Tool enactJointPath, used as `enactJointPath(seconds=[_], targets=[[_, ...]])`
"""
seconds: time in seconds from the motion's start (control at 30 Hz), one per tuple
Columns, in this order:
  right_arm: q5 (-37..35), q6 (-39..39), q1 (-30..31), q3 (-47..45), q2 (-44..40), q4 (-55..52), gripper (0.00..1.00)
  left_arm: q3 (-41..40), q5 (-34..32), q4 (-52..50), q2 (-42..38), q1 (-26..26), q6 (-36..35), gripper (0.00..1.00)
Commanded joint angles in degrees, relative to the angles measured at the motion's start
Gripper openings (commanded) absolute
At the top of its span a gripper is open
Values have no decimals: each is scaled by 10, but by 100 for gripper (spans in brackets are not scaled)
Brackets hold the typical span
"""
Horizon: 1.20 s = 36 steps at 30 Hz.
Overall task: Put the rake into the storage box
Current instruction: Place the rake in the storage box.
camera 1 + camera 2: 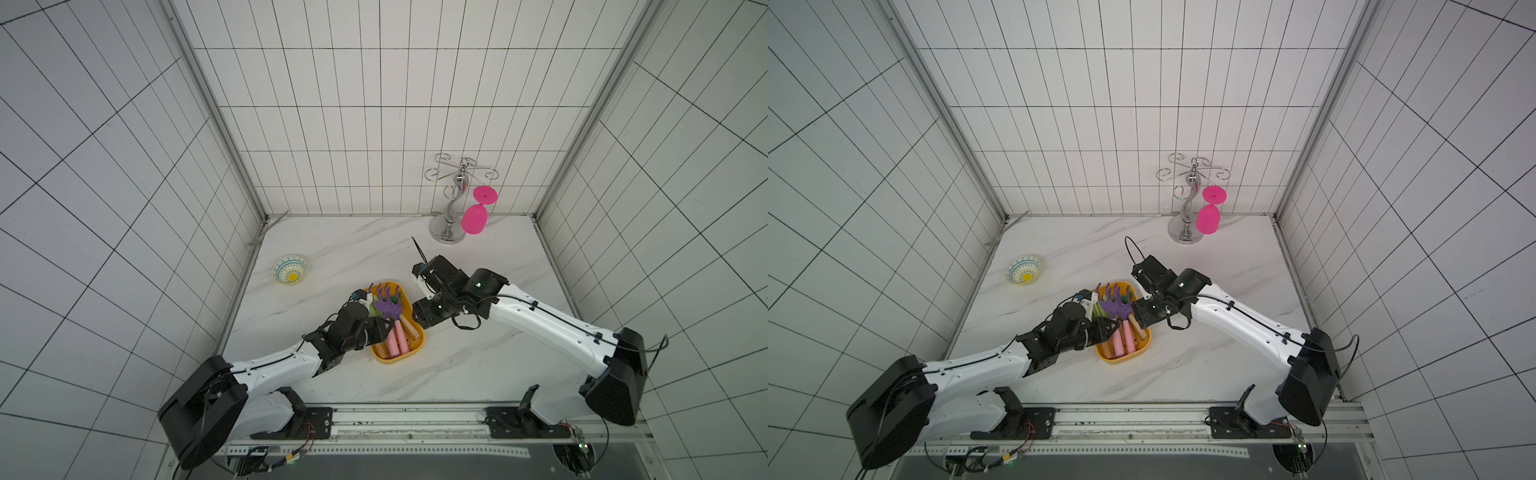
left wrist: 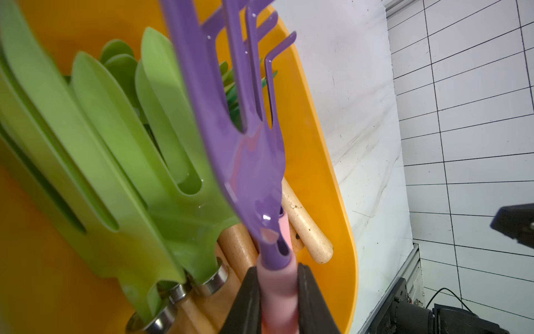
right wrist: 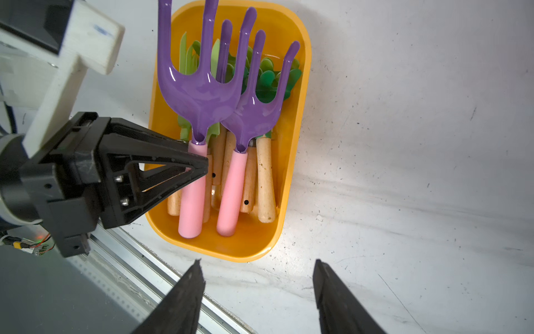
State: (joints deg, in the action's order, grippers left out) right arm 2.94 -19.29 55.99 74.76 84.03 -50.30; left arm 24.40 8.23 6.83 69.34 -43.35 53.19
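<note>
My left gripper (image 2: pixel 278 269) is shut on the pink handle of a purple rake (image 3: pixel 192 86), just below its head. The rake hangs lengthwise over the yellow-orange storage box (image 3: pixel 300 144), and its tines reach past the far rim. I cannot tell whether it rests on the tools beneath. In both top views the left gripper (image 1: pixel 384 328) comes in from the box's left side (image 1: pixel 1111 328). A second purple rake (image 3: pixel 257 110) lies in the box on green rakes with wooden handles (image 2: pixel 115 162). My right gripper (image 3: pixel 257 263) stands open and empty beside and above the box's right rim.
A small patterned bowl (image 1: pixel 290 270) sits at the table's left edge. A chrome rack (image 1: pixel 451 208) with a pink glass (image 1: pixel 474 218) hanging on it stands at the back right. Tiled walls close in three sides. The right arm's wrist (image 1: pixel 432 316) hovers close to the box's right rim.
</note>
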Motion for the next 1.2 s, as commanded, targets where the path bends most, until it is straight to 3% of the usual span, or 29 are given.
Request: enactJointPath(seconds=[0.0, 0.07, 0.3, 0.4, 0.87, 1.03, 1.17], targets=[[-23, 11, 3, -12, 15, -20, 63, -2, -19, 34, 17, -8, 6, 12], [-29, 12, 4, -13, 21, -25, 63, -1, -24, 22, 17, -17, 10, 18], [-53, 14, 4, -14, 31, -24, 63, 3, -73, -68, -46, -43, 26, 60], [-62, 14, 3, -6, 38, -20, 63, 14, -103, -114, -79, -54, 20, 68], [-92, 5, 3, 26, 90, 30, 61, 105, -151, -269, -179, -69, -58, 71], [-68, 7, 5, 40, 125, 80, 59, 140, -249, -332, -258, -68, -92, 74], [-92, 8, 21, 71, 160, 120, 56, 143, -297, -401, -305, -42, -86, 76]])
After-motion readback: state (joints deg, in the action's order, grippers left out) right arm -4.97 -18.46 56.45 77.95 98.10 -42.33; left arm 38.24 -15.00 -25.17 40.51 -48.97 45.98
